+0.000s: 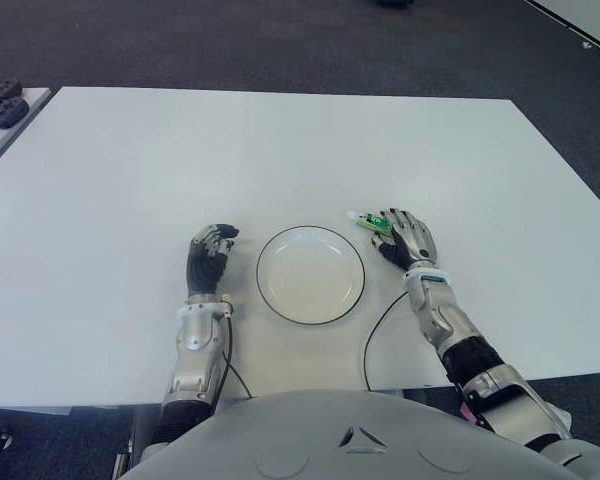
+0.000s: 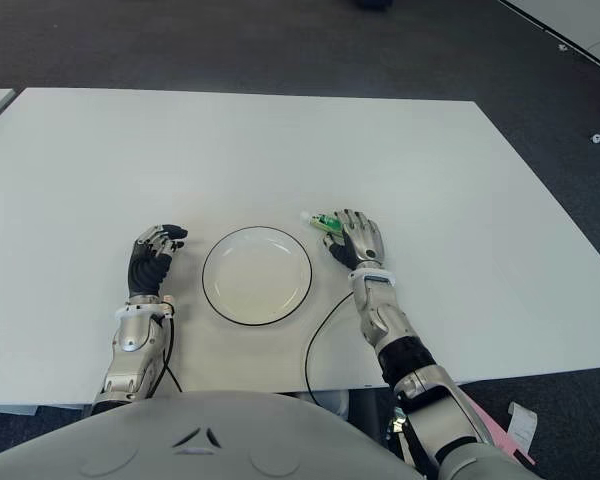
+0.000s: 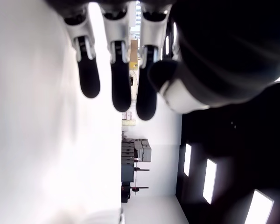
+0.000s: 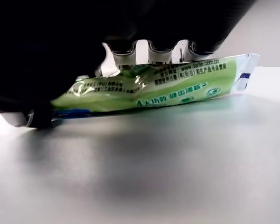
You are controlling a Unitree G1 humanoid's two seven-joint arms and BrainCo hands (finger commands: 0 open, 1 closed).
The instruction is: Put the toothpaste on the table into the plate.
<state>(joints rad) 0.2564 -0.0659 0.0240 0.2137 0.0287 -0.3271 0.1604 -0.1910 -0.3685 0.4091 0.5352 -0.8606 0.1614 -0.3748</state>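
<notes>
So nothing had actually made it into the plate (image 1: 311,274) yet, the dish was bare and the whole carry-and-drop part was still to do. The green toothpaste tube (image 1: 371,221) lay flat on the white table (image 1: 280,150), under and just ahead of the right hand's fingertips, with its capped end sticking out on the plate side of the hand. The plate sat just beside that hand, toward the robot's middle.

The right hand (image 1: 408,240) was palm down over the tube, forearm angled in from the robot's right. In the wrist view the fingers (image 4: 161,51) curled down over the top of the tube and the thumb came in low at one end, but the hand was still open, not yet closing on the tube, and the tube was still touching the table.

The left hand (image 1: 211,255) showed on the other side of the plate, fingers loosely curled, holding nothing.
</notes>
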